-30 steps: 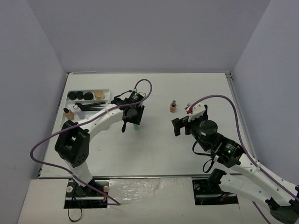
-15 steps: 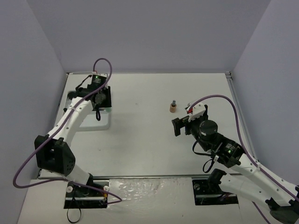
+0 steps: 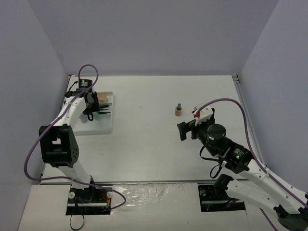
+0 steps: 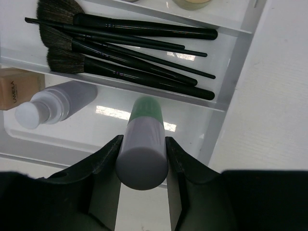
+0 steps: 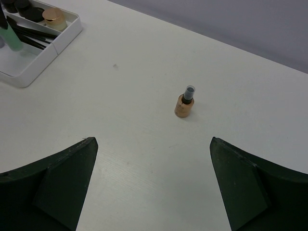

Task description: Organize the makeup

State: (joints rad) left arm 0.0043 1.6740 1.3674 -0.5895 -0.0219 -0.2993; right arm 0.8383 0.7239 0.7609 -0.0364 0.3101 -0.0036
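The green-white bottle (image 4: 142, 161) sits clamped in the left gripper (image 4: 143, 142), whose fingers (image 4: 107, 161) press against its two sides. Its pale round end faces the wrist camera and its green end points down into the white tray (image 4: 226, 72). Whether the green end touches the tray floor cannot be told.

In the left wrist view, the black brushes (image 4: 125, 53) lie bundled in the next compartment at 12 o'clock of the held bottle. Their bristles point toward 9 o'clock. A grey bottle (image 4: 60, 101) lies on its side at 10 o'clock, in the same compartment as the held bottle. A beige bottle (image 4: 17, 86) lies just beside it at the picture's left edge. The tan compact (image 4: 192, 3) shows only as a sliver at 12 o'clock, beyond the brushes.

From above, the tray (image 3: 98, 127) lies toward 10 o'clock of the table (image 3: 144, 154), with the left gripper (image 3: 90, 107) over it.

A small tan bottle (image 3: 178, 110) with a dark cap stands upright alone, toward 2 o'clock of the table's middle and well apart from the tray. The right gripper (image 3: 185, 130) hovers at 5 o'clock of it. Its fingers (image 5: 62, 178) are spread wide with nothing between them, and the small tan bottle (image 5: 185, 103) stands at 12 o'clock of the gap.
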